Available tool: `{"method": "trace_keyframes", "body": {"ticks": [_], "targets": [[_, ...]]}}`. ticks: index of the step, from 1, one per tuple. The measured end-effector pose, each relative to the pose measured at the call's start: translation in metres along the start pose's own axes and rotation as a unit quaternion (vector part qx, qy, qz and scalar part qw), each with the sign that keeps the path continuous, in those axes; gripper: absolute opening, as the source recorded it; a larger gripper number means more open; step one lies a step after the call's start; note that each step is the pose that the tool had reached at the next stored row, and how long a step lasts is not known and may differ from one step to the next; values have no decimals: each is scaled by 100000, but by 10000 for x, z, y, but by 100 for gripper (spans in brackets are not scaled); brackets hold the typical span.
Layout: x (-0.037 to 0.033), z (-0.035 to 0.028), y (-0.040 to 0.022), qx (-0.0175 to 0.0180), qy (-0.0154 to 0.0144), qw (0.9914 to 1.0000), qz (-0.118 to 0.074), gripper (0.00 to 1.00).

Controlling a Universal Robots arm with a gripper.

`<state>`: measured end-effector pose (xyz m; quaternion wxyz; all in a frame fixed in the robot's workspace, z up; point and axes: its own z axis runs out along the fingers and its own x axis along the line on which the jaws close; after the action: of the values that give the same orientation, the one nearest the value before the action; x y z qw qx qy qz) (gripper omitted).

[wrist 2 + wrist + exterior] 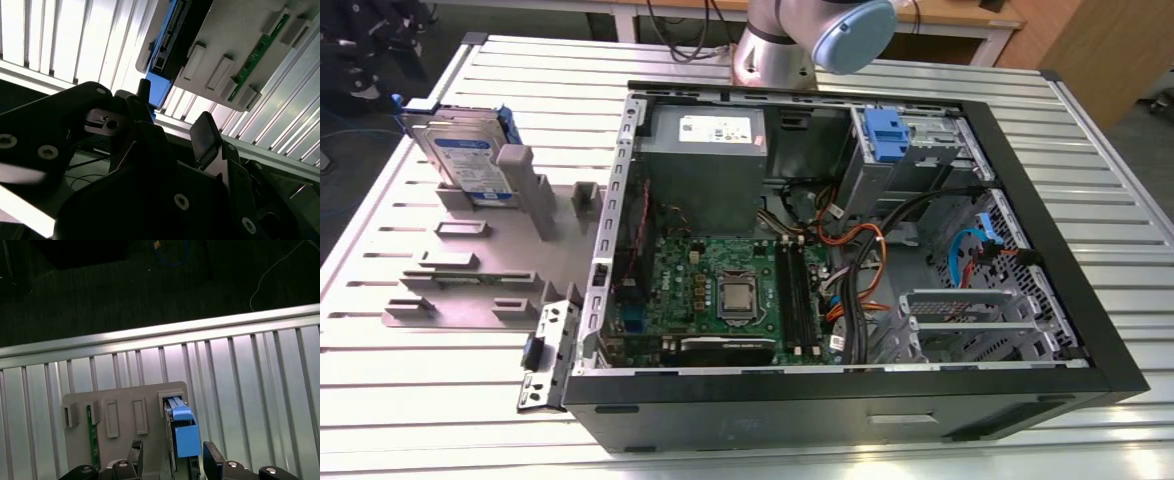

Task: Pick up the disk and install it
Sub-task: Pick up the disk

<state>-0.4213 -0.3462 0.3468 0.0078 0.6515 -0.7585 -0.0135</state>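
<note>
The disk (462,152), a silver drive with a white-and-blue label and blue rails, stands on edge in a slot of the grey holder (467,270) at the exterior view's left. In the first wrist view its blue end tab (186,436) lies between my two dark fingertips (135,452), with a gap on each side. My gripper (173,456) is open and touches nothing. In the second wrist view the gripper (175,112) hangs just off the blue tab (159,89), and the holder (240,30) is beyond it.
An open computer case (854,400) lies on the slatted metal table (1094,150), with a grey drive bay carrying a blue bracket (883,135) and a power supply (707,140). A green memory stick (91,440) sits in another holder slot. The arm's base (814,40) stands behind the case.
</note>
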Motion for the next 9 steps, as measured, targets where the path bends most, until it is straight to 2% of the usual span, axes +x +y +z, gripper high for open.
{"method": "trace_keyframes", "body": {"ticks": [4,9], "targets": [[1,27,3,515,71,99998,-288,59],[-10,50,4,557,62,99998,-296,59]]}}
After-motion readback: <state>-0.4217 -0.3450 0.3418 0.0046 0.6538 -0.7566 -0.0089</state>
